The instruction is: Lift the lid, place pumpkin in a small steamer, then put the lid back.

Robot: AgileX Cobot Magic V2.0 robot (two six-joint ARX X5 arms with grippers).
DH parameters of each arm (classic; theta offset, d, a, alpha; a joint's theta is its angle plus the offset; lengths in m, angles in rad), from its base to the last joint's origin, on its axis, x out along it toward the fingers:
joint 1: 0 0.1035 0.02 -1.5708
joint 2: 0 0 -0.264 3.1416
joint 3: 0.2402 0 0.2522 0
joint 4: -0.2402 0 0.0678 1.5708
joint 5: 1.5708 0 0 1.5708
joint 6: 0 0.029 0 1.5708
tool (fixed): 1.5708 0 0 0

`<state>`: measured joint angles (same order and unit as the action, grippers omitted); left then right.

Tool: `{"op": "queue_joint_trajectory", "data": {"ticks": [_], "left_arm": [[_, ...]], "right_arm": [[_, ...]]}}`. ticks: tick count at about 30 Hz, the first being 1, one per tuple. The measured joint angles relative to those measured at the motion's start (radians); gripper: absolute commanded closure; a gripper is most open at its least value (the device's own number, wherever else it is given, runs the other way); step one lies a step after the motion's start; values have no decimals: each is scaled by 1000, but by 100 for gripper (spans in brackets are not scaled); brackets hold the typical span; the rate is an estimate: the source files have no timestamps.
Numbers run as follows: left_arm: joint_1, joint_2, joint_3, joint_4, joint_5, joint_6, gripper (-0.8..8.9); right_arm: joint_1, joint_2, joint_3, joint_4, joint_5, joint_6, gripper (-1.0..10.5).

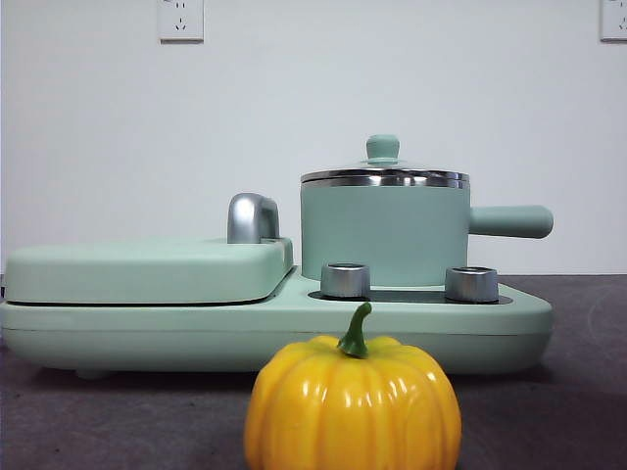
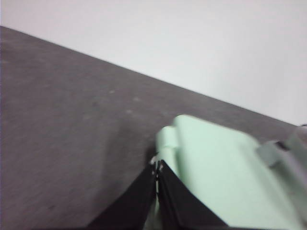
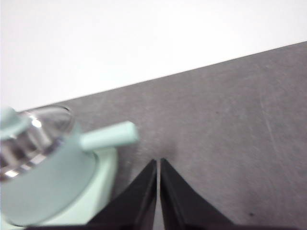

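Currently we see the pumpkin on the dark table, in front of the mint-green cooker base. Small steamer sits on that base, lid on top, side handle sticking out sideways. Flat wide cover with chrome handle lies beside it. Left gripper has jaws closed, holding nothing, near the cover's corner. Right gripper also closed and empty, over bare table beside the steamer handle.
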<state>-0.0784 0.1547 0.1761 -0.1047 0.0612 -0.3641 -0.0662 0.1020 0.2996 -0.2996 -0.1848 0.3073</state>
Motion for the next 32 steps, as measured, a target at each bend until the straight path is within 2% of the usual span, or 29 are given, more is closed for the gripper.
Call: {"op": "queue_joint_trajectory", "data": {"ticks": [8, 13, 18, 24, 28, 30, 32], "left_arm": [[-37, 341, 317, -127, 132, -14, 805], [-57, 563, 547, -265, 219, -8, 805], [-83, 726, 709, -351, 269, 23, 806], [-140, 867, 875, -427, 327, 137, 806], [-193, 938, 984, -507, 329, 231, 806], [-217, 961, 1025, -529, 329, 280, 801], [-239, 975, 1053, -534, 330, 312, 717]], "right_arm": [[0, 211, 293, -180, -137, -9, 939], [0, 336, 460, -323, -206, -85, 939], [0, 447, 603, -431, -232, -180, 939], [0, 548, 689, -474, -333, -248, 938], [0, 599, 695, -476, -436, -259, 939], [0, 617, 695, -476, -460, -259, 938], [0, 627, 695, -477, -466, -259, 923]]}}
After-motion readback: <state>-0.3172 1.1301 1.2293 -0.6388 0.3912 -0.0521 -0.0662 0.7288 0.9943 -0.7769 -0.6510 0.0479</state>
